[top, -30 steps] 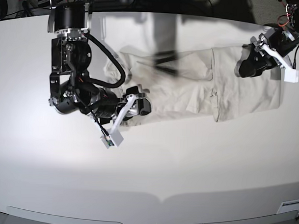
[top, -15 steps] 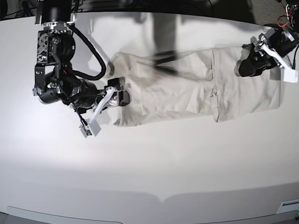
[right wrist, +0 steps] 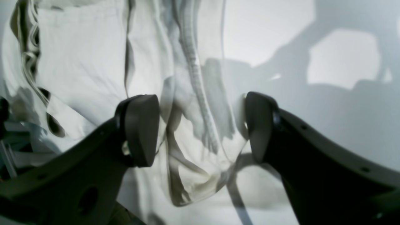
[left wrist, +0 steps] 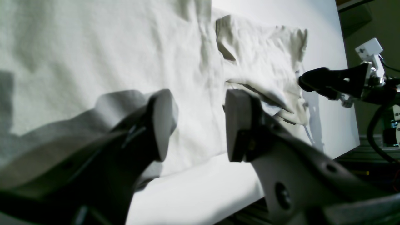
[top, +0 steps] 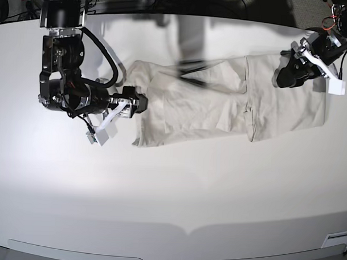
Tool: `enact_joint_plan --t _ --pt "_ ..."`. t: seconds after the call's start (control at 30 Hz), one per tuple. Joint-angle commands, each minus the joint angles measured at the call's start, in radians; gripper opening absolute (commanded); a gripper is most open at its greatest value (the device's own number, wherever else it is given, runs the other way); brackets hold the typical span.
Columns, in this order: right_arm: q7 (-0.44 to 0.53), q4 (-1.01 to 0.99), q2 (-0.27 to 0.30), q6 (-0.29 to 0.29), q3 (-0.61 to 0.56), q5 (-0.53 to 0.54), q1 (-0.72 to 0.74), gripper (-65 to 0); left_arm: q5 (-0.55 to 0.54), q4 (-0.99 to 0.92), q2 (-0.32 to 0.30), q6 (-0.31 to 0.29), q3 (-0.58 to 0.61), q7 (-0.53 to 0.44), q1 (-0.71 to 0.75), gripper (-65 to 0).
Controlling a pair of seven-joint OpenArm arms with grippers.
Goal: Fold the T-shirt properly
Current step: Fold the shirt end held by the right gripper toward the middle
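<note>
Right gripper (top: 135,102) is hovering with its jaws spread wide and nothing between them, right at the end of the T-shirt (top: 220,100) that lies toward the tabletop's (top: 171,187) left edge in the base view. In the right wrist view, that gripper (right wrist: 200,128) is looking down on rumpled fabric (right wrist: 87,68), and a ribbed seam is running between the two dark pads (right wrist: 140,128); the picture is smeared, so whether a pad is brushing the cloth is hard to say.

Left gripper (top: 285,74) is sitting over the opposite end of the shirt, near the far right corner of the tabletop, also parted and clasping nothing. In the left wrist view, its fingers (left wrist: 164,122) are standing apart above flat, wrinkled cloth (left wrist: 93,62), with the garment's near hem and a strip of bare white table (left wrist: 200,190) showing below them.

Pale beige and partly folded, the T-shirt is lying as a long band across the far half of the tabletop, running from left to right, with a folded flap crossing its right portion and creases along its middle.
</note>
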Motion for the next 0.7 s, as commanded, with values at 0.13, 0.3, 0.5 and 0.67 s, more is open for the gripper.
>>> enact_joint_plan --t 0.13,0.3,0.5,0.67 --pt "0.007 0.005 -0.004 0.006 -0.001 0.019 0.018 -21.8 -0.026 0.018 -0.014 -0.014 -0.006 -0.02 -0.002 -37.5" --pt "0.007 0.005 -0.043 0.007 -0.026 0.01 0.018 -21.8 -0.026 0.018 -0.014 -0.014 -0.006 -0.02 -0.002 -37.5" --pt "0.012 0.005 -0.087 0.006 -0.071 -0.069 0.018 -21.9 -0.026 0.018 -0.014 -0.014 -0.006 -0.019 -0.002 -37.5" --pt "0.011 0.005 -0.107 0.003 -0.083 -0.117 0.017 -27.3 -0.026 0.018 -0.014 -0.014 -0.006 -0.019 -0.001 -37.5"
